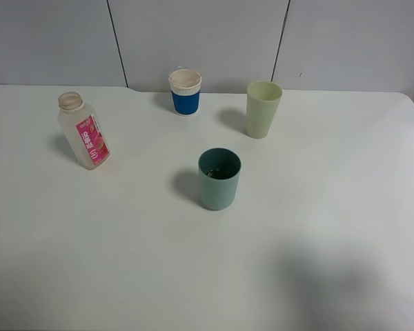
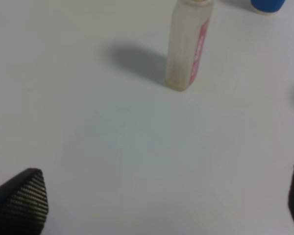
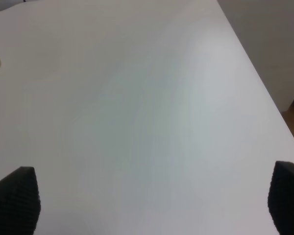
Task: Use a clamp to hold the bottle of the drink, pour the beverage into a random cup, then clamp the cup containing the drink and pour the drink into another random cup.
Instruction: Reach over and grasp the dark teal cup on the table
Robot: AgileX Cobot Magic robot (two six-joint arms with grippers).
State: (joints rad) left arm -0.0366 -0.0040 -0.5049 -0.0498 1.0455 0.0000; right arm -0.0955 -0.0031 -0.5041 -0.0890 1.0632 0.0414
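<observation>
Exterior high. We note four containers on the white table (image 1: 331, 227). The bottle (image 1: 84, 131) stands at the left, uncapped, clear-walled, leaning a little in this view. We cannot tell how much liquid it holds. Its pink label (image 1: 92, 141) carries white writing, too small for us to read. At the back stands the blue cup (image 1: 185, 92), with a white rim and a pale inside; its contents are not clear to us. To its right, well apart, stands the pale green cup (image 1: 263, 109), upright, with nothing visible inside from this angle. The teal cup (image 1: 219, 178) stands nearest the camera, near the middle, with something dark low inside that we cannot identify.

Left wrist. The left gripper (image 2: 159, 200) hangs above bare table with its jaws spread wide and nothing between them. Only the ribbed black fingertips (image 2: 19, 200) show at the frame's edges. The bottle stands ahead of it, well apart, upright, label edge-on. A sliver of the blue cup shows beyond.

Right wrist. The right gripper (image 3: 149, 198) hangs over bare table near the table's far side edge. Its jaws stand apart and hold nothing. An edge of the pale green cup shows at the frame's margin.
</observation>
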